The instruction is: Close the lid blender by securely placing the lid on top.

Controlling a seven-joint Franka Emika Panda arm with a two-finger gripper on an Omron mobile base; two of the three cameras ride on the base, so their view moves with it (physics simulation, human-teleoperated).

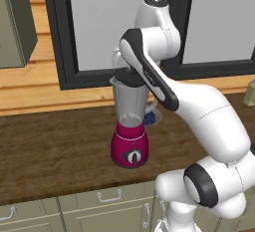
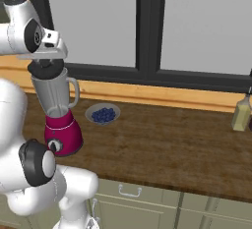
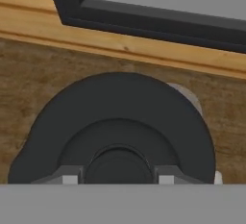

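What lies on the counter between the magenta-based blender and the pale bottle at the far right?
A small bowl of blue berries, seen in the right base view.

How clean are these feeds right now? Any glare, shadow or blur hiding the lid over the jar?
Left base view: even flat light, no glare; the arm's forearm crosses the lid above the blender. Right base view: slightly soft, lid dark under the gripper, jar rim readable. Hand view: lid very close, its edge soft, detail lost in black; counter grain blurry.

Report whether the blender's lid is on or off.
On or nearly on: the lid sits at the mouth of the blender jar, the gripper shut on its raised centre. Whether it is fully seated, cannot tell.
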